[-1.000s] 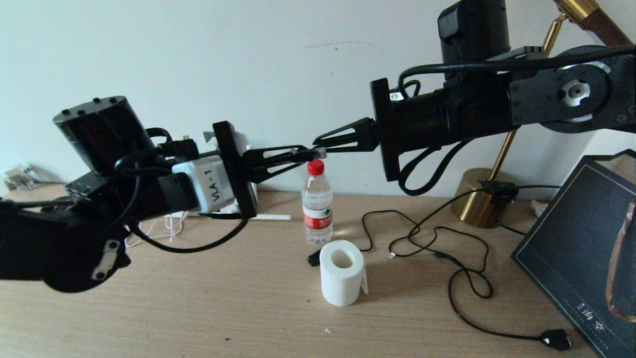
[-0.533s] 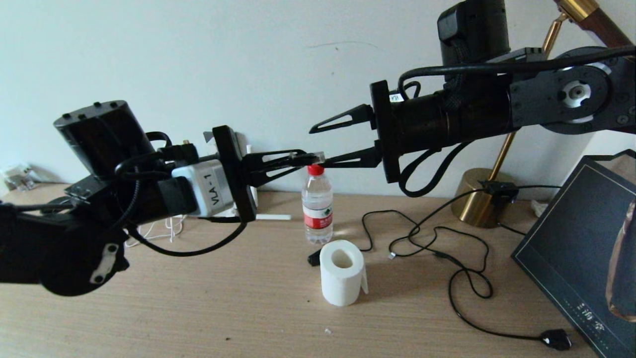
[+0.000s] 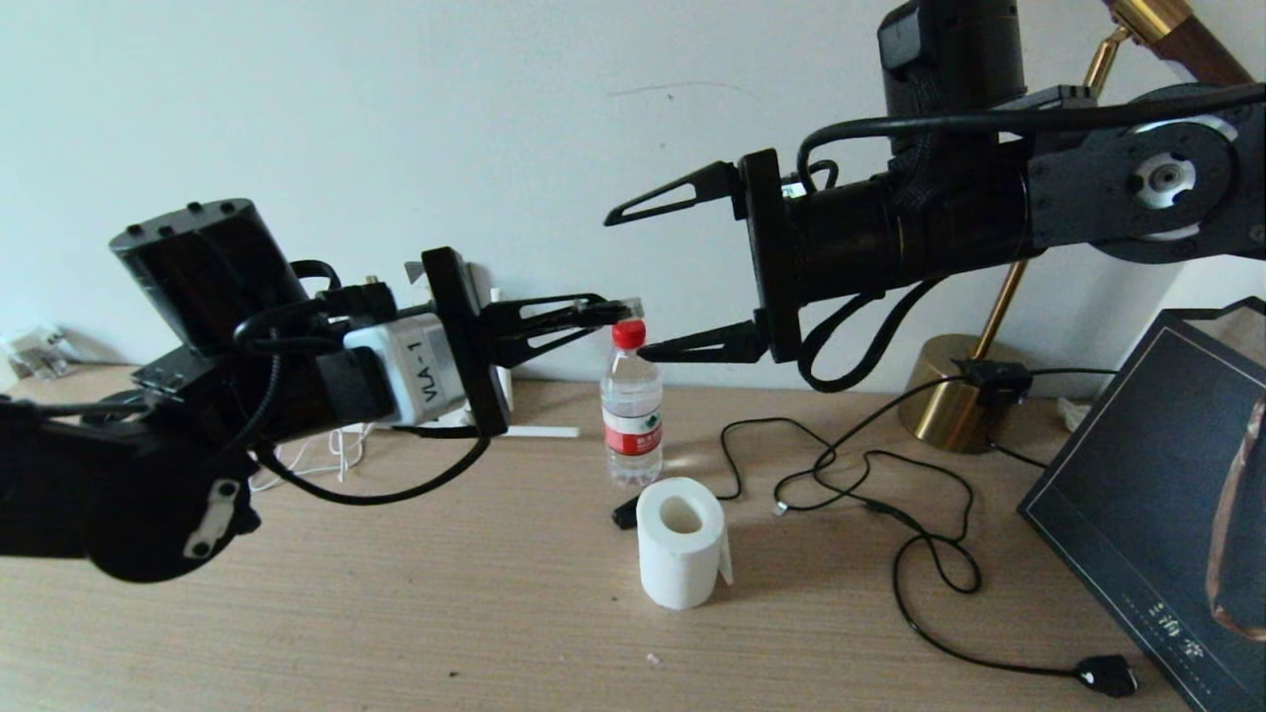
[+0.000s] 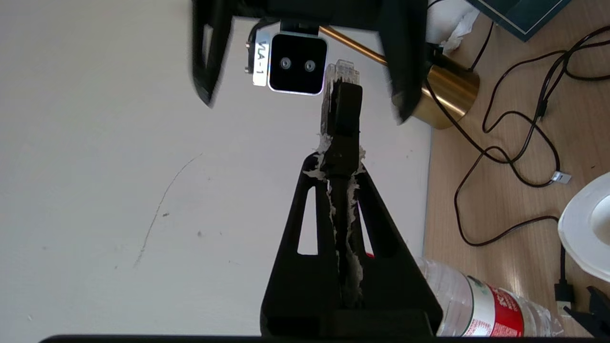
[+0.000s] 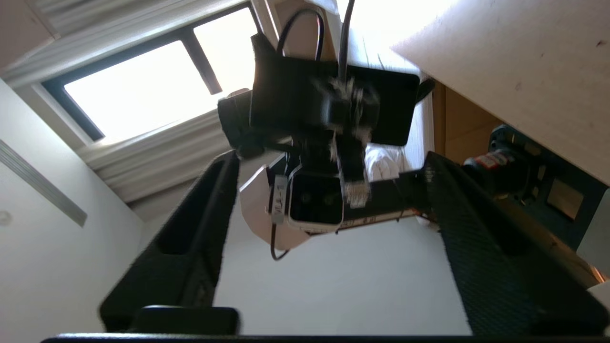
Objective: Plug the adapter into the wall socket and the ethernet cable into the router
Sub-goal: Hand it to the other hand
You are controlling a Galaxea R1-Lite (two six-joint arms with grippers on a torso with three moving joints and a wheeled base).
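Observation:
My left gripper (image 3: 596, 310) is held above the table and is shut on the ethernet cable, whose clear-tipped plug (image 3: 623, 307) sticks out past the fingertips. The left wrist view shows the plug (image 4: 339, 78) beyond my left gripper (image 4: 339, 155). My right gripper (image 3: 627, 286) faces it from the right, open wide, one finger above and one below the plug without touching it. In the right wrist view the plug (image 5: 356, 190) hangs between the spread fingers (image 5: 209, 205). The router (image 3: 487, 287) is mostly hidden behind my left wrist. The adapter and the wall socket are out of view.
On the wooden table stand a water bottle (image 3: 631, 415) and a white paper roll (image 3: 680, 542). A thin black lamp cord (image 3: 895, 514) snakes to a black plug (image 3: 1108, 675). A brass lamp base (image 3: 957, 400) and a dark paper bag (image 3: 1157, 494) are at the right.
My right gripper was shut on the plug's tip a second ago and has opened wide, letting it go. The plug stays in my left gripper, which has barely moved.

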